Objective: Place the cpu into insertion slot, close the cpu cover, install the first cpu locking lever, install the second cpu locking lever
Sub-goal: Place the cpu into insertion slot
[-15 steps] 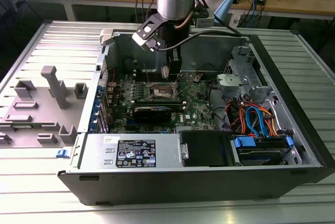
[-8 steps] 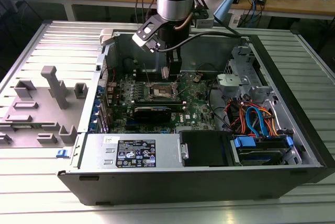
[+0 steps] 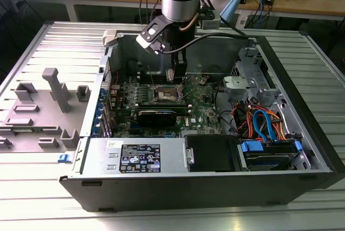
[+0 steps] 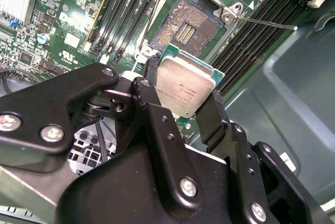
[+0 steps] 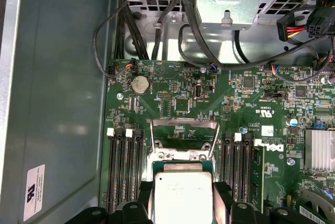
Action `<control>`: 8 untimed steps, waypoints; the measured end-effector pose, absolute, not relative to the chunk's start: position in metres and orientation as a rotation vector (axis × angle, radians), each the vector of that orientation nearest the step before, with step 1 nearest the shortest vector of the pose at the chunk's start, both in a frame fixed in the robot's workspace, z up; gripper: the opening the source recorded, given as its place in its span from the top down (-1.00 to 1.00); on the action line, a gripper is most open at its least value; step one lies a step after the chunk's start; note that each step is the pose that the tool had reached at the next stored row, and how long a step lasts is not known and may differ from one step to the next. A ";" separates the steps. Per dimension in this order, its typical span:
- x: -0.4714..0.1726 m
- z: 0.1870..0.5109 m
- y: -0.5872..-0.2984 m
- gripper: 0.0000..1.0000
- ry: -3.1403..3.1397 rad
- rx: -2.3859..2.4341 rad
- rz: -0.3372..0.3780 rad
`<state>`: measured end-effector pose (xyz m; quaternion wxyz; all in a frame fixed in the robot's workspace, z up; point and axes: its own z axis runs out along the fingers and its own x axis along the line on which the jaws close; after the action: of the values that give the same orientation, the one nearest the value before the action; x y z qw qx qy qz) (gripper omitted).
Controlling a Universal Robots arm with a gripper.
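Note:
My gripper (image 4: 180,90) is shut on the cpu (image 4: 184,82), a small square chip with a silver-grey top, gripped by two opposite edges between the black fingers (image 4: 209,114). The chip hangs tilted just above the open insertion slot (image 4: 187,25), whose gold contact field is bare. In the first wrist view the cpu (image 5: 183,192) covers most of the slot, and the cpu cover (image 5: 155,137) stands raised beyond it. A thin locking lever (image 4: 267,23) sticks out from the slot's corner. In the exterior view the gripper (image 3: 176,77) hovers over the slot (image 3: 166,95) inside the open case.
Memory slots (image 5: 125,166) flank the socket on both sides. A long black card (image 3: 156,115) lies near the socket, with a finned heatsink (image 5: 319,150) further along the board. Cables (image 3: 259,120) and a drive cage (image 3: 242,82) fill the case's exterior-view right. A grey fixture (image 3: 51,88) stands outside the case.

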<state>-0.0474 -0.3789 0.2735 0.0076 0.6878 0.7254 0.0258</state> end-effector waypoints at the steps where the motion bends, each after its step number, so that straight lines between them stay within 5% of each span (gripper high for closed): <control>1: -0.047 0.273 -0.379 -0.08 2.268 2.150 0.081; 8: -0.048 0.270 -0.379 -0.08 2.267 2.149 0.083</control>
<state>-0.0477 -0.3789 0.2702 0.0082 0.6877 0.7255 0.0264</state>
